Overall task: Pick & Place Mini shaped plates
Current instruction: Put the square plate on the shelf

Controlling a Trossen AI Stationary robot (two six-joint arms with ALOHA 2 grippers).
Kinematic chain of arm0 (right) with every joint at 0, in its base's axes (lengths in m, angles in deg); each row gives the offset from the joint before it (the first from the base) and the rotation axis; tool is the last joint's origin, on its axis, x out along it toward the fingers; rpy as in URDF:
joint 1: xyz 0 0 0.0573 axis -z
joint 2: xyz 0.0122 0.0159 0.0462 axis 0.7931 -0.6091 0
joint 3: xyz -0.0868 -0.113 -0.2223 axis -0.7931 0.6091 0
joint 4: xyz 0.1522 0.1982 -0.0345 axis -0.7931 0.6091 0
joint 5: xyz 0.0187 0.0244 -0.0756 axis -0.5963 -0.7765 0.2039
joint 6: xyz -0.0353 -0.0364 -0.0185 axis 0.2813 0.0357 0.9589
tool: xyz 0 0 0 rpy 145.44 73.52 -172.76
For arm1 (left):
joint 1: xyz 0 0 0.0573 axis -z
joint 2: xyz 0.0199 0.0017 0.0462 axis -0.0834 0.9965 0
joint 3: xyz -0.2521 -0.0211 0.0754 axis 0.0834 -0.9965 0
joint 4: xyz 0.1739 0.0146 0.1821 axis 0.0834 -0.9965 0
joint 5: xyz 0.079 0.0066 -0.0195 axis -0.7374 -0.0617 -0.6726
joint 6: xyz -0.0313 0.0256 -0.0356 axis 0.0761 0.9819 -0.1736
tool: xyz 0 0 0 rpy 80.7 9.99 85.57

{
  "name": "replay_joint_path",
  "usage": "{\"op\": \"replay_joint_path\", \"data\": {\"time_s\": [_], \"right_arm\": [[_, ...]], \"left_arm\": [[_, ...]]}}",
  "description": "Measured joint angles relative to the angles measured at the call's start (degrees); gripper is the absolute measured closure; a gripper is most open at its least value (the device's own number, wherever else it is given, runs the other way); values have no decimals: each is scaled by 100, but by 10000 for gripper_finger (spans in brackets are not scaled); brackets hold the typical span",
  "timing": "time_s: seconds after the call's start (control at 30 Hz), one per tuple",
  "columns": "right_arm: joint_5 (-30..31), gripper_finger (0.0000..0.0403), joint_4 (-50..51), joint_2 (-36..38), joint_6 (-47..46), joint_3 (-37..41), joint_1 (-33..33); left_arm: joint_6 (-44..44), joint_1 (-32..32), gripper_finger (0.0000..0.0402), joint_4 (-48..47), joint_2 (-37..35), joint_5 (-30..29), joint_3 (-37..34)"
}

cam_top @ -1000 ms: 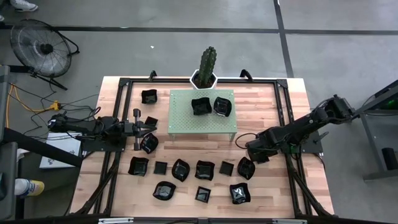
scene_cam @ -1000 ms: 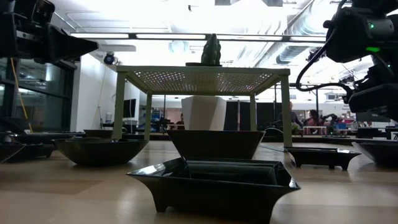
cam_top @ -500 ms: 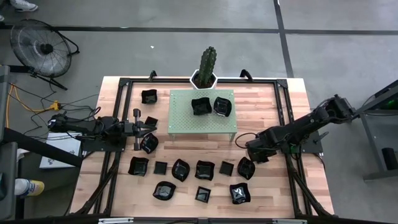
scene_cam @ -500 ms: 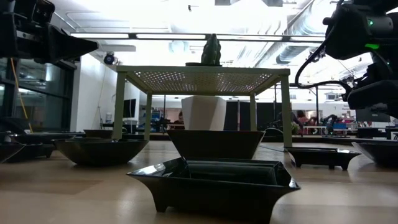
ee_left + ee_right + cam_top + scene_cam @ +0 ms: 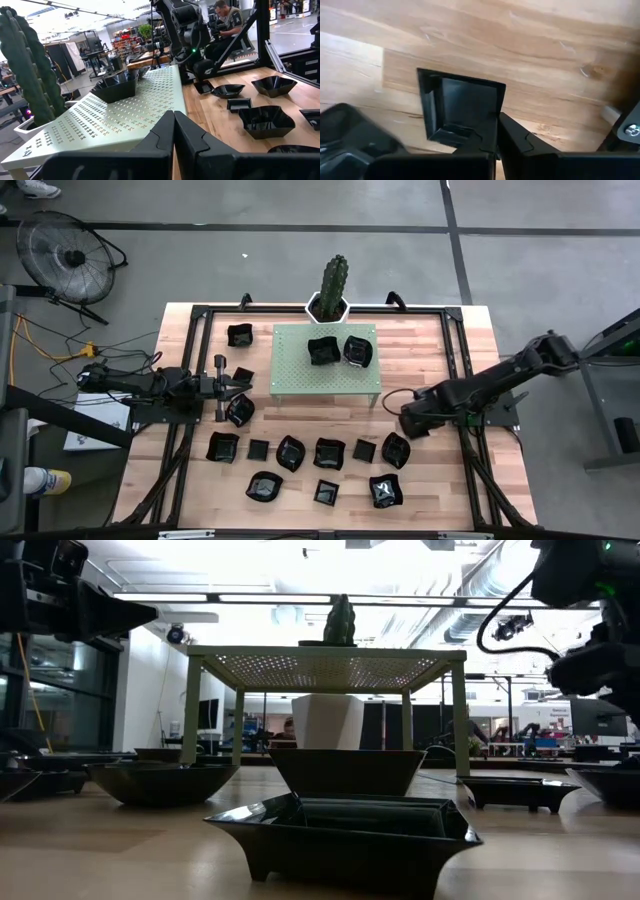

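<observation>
Several mini shaped plates, glossy black, lie on the wooden table (image 5: 470, 380), among them a wavy one (image 5: 396, 450) and a small square one (image 5: 364, 448). Two more (image 5: 322, 350) (image 5: 357, 350) stand on the pale green perforated stand (image 5: 300, 375). My right gripper (image 5: 408, 428) (image 5: 497, 137) points down right of the stand, shut on a small square plate (image 5: 462, 112); the gripper hides that plate from above. My left gripper (image 5: 174, 125) (image 5: 243, 377) stands shut and level at the table's left with nothing in it. My right gripper pinches one side wall of the square plate (image 5: 496, 112) between its two fingers, one finger over the hollow and one outside. The fingers come from above, pointing down. The plate sits level under them; whether it is clear of the wood I cannot tell.
A cactus in a white pot (image 5: 332, 280) stands behind the stand at the far edge. A black frame (image 5: 200, 315) runs around the table. Another black plate (image 5: 350, 135) lies close to the held one. Bare wood shows at the far right (image 5: 450, 340).
My right arm has risen a little and its elbow has swung toward the table's right edge, while its gripper stays over the same spot right of the stand. The plates on the table and the stand lie as before.
</observation>
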Motion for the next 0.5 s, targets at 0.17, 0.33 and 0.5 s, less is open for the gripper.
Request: {"op": "replay_joint_path", "data": {"time_s": [0.17, 0.33, 0.5], "right_arm": [[315, 402, 142, 342, -206, 2, -83], [681, 402, 240, 658, -355, 7, -187], [832, 402, 235, 927, -357, 7, -271]], "left_arm": [[0, -2, 401, 1, 1, 0, 0], [0, -1, 401, 0, 1, 0, 1], [0, -1, 401, 0, 1, 0, 0]]}}
